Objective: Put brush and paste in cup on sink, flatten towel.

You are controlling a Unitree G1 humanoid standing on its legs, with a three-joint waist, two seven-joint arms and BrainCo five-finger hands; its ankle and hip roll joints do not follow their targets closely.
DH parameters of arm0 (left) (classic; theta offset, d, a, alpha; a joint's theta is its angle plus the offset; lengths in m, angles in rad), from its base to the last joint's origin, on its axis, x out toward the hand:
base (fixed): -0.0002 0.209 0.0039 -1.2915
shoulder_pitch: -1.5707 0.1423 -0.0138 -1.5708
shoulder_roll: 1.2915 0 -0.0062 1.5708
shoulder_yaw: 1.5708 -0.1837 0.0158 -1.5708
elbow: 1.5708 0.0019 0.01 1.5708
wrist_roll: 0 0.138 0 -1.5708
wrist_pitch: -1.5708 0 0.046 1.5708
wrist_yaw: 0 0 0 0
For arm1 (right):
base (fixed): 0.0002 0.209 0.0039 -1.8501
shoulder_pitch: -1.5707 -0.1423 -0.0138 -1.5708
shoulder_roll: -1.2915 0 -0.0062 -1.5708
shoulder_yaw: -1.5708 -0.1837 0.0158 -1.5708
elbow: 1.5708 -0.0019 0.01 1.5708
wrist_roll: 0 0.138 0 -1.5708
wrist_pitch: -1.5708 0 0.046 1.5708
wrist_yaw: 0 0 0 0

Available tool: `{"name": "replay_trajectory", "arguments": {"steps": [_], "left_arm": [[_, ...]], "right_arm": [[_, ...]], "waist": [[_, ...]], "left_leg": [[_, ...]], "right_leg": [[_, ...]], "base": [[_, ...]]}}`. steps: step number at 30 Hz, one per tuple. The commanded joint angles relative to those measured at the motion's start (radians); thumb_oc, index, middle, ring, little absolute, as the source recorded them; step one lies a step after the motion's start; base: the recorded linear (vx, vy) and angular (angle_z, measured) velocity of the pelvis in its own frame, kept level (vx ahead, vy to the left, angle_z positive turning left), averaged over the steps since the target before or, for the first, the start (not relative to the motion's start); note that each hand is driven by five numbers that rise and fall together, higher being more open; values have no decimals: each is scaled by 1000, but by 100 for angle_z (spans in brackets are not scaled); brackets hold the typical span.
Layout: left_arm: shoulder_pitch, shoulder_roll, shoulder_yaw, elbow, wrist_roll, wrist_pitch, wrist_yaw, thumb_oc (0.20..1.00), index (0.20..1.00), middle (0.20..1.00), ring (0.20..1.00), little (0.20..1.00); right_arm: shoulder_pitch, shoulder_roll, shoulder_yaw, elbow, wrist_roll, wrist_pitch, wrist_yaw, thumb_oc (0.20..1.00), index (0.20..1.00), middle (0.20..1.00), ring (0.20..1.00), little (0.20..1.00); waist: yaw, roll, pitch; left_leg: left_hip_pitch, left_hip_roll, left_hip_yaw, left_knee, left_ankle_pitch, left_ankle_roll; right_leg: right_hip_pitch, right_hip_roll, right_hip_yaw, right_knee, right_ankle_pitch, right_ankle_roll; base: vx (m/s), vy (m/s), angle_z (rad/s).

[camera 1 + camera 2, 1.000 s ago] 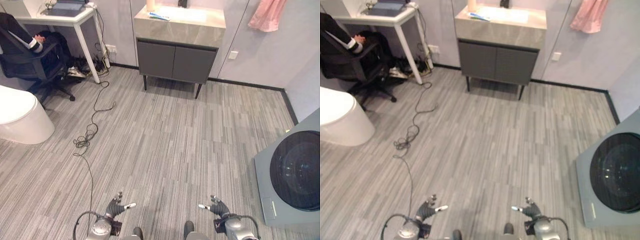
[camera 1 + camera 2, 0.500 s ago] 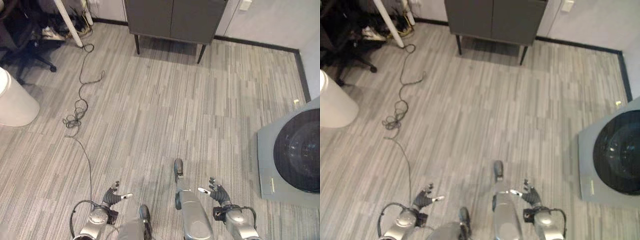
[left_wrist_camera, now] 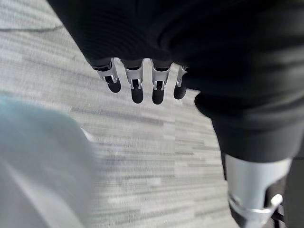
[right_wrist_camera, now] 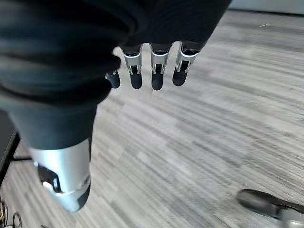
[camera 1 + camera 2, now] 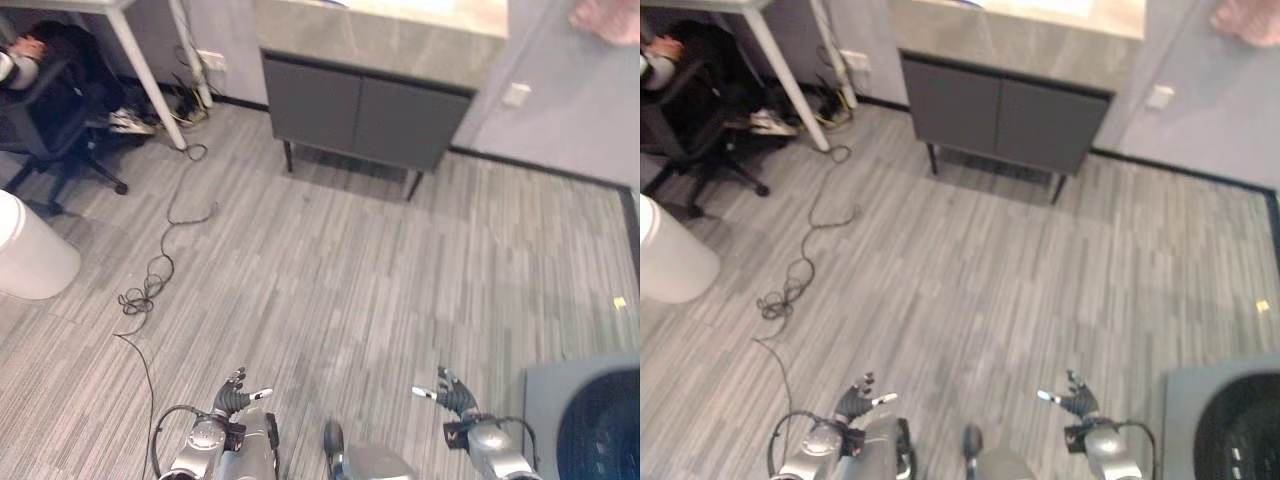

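A: That grey striped plank floor [image 5: 350, 260] looks matt, kind of a wood-grain vinyl. The stone-look beige sink counter [image 5: 400, 35] has a smooth, slightly shiny face, over matt dark grey cabinet doors [image 5: 365, 110].

B: Yep. The pink towel [image 5: 608, 20] is soft cloth, and the white rounded toilet [image 5: 30, 255] looks glossy. Dark glass-like door on the grey washing machine [image 5: 585, 420].

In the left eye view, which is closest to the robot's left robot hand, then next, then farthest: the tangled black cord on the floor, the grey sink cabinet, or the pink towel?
From the left robot hand:
1. Tangled black cord on the striped grey floor, nearest, on the robot's left.
2. Dark grey two-door sink cabinet, ahead against the wall.
3. Pink towel, farthest, hanging at the far right corner.
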Motion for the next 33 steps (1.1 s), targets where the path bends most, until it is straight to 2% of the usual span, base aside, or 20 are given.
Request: {"name": "replay_trajectory", "arguments": {"steps": [1, 5, 6, 8, 9, 10, 12, 14, 16, 18, 19, 20, 24, 26, 27, 28, 30, 31, 32, 33], "left_arm": [[-3, 41, 19, -8, -23, -39, 34, 1000, 1000, 1000, 1000, 1000], [18, 47, 29, -21, -6, -30, 38, 1000, 1000, 1000, 1000, 1000], [17, 47, 25, -11, -1, -33, 44, 1000, 1000, 1000, 1000, 1000], [4, 35, 14, 22, 2, -25, 50, 1000, 1000, 1000, 1000, 1000], [4, 35, 14, 22, 2, -25, 50, 1000, 1000, 1000, 1000, 1000], [-4, 30, 19, 25, -20, -13, 38, 1000, 1000, 1000, 1000, 1000], [-17, 35, 23, 41, -8, -10, 43, 1000, 1000, 1000, 1000, 1000], [-30, 51, 27, 74, 59, -4, 54, 1000, 1000, 1000, 1000, 1000], [-34, 60, 44, 89, 52, -8, 62, 1000, 1000, 1000, 1000, 1000], [-50, 63, 39, 112, 74, -6, 51, 1000, 1000, 1000, 1000, 1000], [-50, 63, 39, 112, 74, -6, 51, 1000, 1000, 1000, 1000, 1000], [-60, 58, 30, 112, 90, -9, 46, 1000, 1000, 1000, 1000, 1000], [-70, 46, 13, 110, 118, -8, 30, 1000, 1000, 1000, 1000, 1000], [-63, 33, -14, 121, 150, -11, 17, 1000, 1000, 1000, 1000, 1000], [-63, 33, -14, 121, 150, -11, 17, 1000, 1000, 1000, 1000, 1000], [-69, 30, -22, 121, 148, -8, 23, 1000, 1000, 1000, 1000, 1000], [-75, 25, -14, 131, 115, -8, 37, 1000, 1000, 1000, 1000, 1000], [-78, 23, -16, 139, 106, -8, 41, 1000, 1000, 1000, 1000, 1000], [-80, 21, -12, 149, 101, -6, 44, 1000, 1000, 1000, 1000, 1000], [-81, 21, -12, 149, 101, -6, 44, 1000, 1000, 1000, 1000, 1000]], "right_arm": [[-6, -16, 35, -1, -64, -25, -9, 1000, 1000, 1000, 1000, 1000], [-16, 9, 58, -12, -90, -7, 9, 1000, 1000, 1000, 1000, 1000], [-10, 11, 62, -4, -100, -9, 14, 1000, 1000, 1000, 1000, 1000], [-15, 23, 50, 25, -110, -8, 8, 1000, 1000, 1000, 1000, 1000], [-15, 23, 50, 25, -110, -8, 8, 1000, 1000, 1000, 1000, 1000], [-6, 24, 40, 15, -111, 4, 8, 1000, 1000, 1000, 1000, 1000], [-4, 27, 36, 17, -108, 4, 14, 1000, 1000, 1000, 1000, 1000], [11, 23, 43, 8, -138, 3, 16, 1000, 1000, 1000, 1000, 1000], [22, 23, 30, -18, -114, -1, 15, 1000, 1000, 1000, 1000, 1000], [23, 29, 25, 7, -112, -2, 14, 1000, 1000, 1000, 1000, 1000], [23, 29, 25, 7, -112, -2, 14, 1000, 1000, 1000, 1000, 1000], [19, 31, 18, 21, -115, -1, 4, 1000, 1000, 1000, 1000, 1000], [24, 20, 21, 27, -135, 5, 12, 1000, 1000, 1000, 1000, 1000], [37, -1, 11, 50, -125, 6, 19, 1000, 1000, 1000, 1000, 1000], [37, -1, 11, 51, -125, 5, 19, 1000, 1000, 1000, 1000, 1000], [17, -13, 2, 73, -115, 2, 8, 1000, 1000, 1000, 1000, 1000], [-10, -30, 13, 93, -112, 2, -5, 1000, 1000, 1000, 1000, 1000], [-20, -32, 19, 115, -116, 4, -11, 1000, 1000, 1000, 1000, 1000], [-25, -36, 21, 132, -126, 5, -19, 1000, 1000, 1000, 1000, 1000], [-25, -36, 21, 133, -126, 5, -19, 1000, 1000, 1000, 1000, 1000]], "waist": [[59, 21, 2], [87, 19, -44], [94, 10, -52], [100, -4, -57], [101, -4, -57], [74, 39, -33], [57, 55, -20], [-2, 88, 1], [-42, 83, 10], [-60, 63, -2], [-66, 67, 4], [-76, 54, -10], [-103, 61, -13], [-111, 60, -33], [-113, 59, -35], [-99, 33, -27], [-61, 1, 1], [-53, -3, 4], [-53, 3, 2], [-52, 0, 1]], "left_leg": [[67, 21, -148, -359, 173, -8], [85, 69, -66, -300, 265, -9], [70, 51, -78, -246, 259, 4], [100, 21, -53, -176, 195, 33], [100, 22, -52, -176, 195, 33], [197, 19, -35, -182, 140, 62], [250, 15, -33, -198, 121, 75], [408, -18, -57, -271, 69, 94], [500, -54, -67, -312, 42, 87], [561, -89, -76, -335, 4, 68], [570, -85, -83, -338, 2, 66], [607, -105, -92, -337, -28, 48], [670, -103, -141, -263, -48, 23], [624, -98, -143, -14, 11, -50], [621, -100, -145, -14, 14, -50], [473, -42, -100, 267, 116, -141], [358, -14, -90, 432, 115, -125], [329, 15, -70, 426, 100, -106], [342, 101, -20, 343, 90, -89], [343, 97, -18, 337, 94, -88]], "right_leg": [[49, -1, 128, 64, 100, 73], [130, -45, 182, 141, 91, 100], [109, -64, 180, 211, 153, 123], [66, -113, 169, 424, 426, 176], [66, -113, 170, 424, 426, 176], [-62, -97, 131, 673, 521, 165], [-116, -86, 107, 745, 500, 166], [-311, -43, 24, 814, 369, 154], [-394, -74, -86, 648, 291, 140], [-421, -111, -178, 404, 292, 146], [-406, -108, -187, 395, 293, 146], [-415, -124, -232, 214, 311, 160], [-390, -100, -217, 166, 333, 152], [-293, -62, -172, 118, 313, 100], [-295, -65, -173, 118, 314, 100], [-233, -79, -177, 84, 297, 74], [-193, -96, -167, 65, 276, 49], [-180, -97, -169, 53, 273, 48], [-166, -95, -179, 43, 272, 51], [-168, -99, -178, 43, 273, 52]], "base": [[1074, 184, -51], [677, 226, -115], [912, 415, -73], [560, 290, -53], [705, 464, -42], [680, 486, -22], [657, 458, -7], [721, 445, 40], [646, 257, 16], [546, 99, 5], [566, 38, 29], [375, 14, 21], [525, 9, 58], [508, -77, 36], [303, -138, 102], [250, -154, 94], [281, -156, 21], [271, -58, -51], [186, -15, -77], [304, 115, -54]]}}
